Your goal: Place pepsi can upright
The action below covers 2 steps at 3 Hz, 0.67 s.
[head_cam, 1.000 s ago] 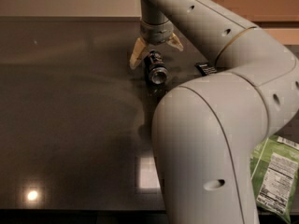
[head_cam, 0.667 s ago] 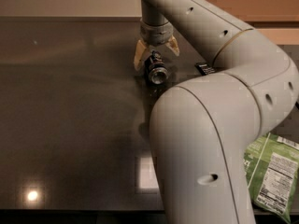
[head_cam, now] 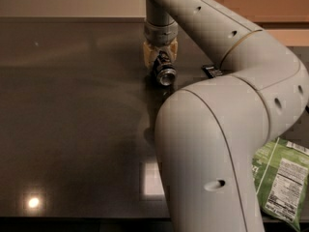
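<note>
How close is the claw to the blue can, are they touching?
Very close. In the camera view the gripper has its fingers closing around the tipped pepsi can, not yet clamped on it.

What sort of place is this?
Probably a kitchen or break-room counter: a dark glossy countertop, a green snack bag near its front edge, and a pepsi can between the gripper's fingers farther back.

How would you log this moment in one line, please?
small dark blue aluminium pepsi can: on its side on dark glossy table, silver end toward camera | gripper: at the can | upright: not yet
</note>
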### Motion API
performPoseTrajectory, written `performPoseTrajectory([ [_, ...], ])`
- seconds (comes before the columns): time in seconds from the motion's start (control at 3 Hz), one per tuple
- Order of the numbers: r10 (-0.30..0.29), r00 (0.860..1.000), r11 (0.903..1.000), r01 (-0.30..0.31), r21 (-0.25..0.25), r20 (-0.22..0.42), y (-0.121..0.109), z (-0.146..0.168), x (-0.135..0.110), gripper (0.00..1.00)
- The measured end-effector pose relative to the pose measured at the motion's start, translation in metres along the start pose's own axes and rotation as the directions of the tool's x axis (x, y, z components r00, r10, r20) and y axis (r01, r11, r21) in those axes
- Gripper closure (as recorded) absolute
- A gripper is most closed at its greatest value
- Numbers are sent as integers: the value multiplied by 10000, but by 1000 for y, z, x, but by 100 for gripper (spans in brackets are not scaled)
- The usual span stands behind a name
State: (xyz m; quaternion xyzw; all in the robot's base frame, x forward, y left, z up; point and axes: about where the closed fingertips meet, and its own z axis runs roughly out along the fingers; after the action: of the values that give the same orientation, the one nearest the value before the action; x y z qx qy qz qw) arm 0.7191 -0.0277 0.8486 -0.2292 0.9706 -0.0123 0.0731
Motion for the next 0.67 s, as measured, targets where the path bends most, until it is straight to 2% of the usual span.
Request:
performPoseTrajectory([
  [0.33,-561,9968,9975,585,-409,572,6,-19,-1,88],
  [0.67,-1730,9709,9802,1862,-674,1654,17,-48,3,100],
])
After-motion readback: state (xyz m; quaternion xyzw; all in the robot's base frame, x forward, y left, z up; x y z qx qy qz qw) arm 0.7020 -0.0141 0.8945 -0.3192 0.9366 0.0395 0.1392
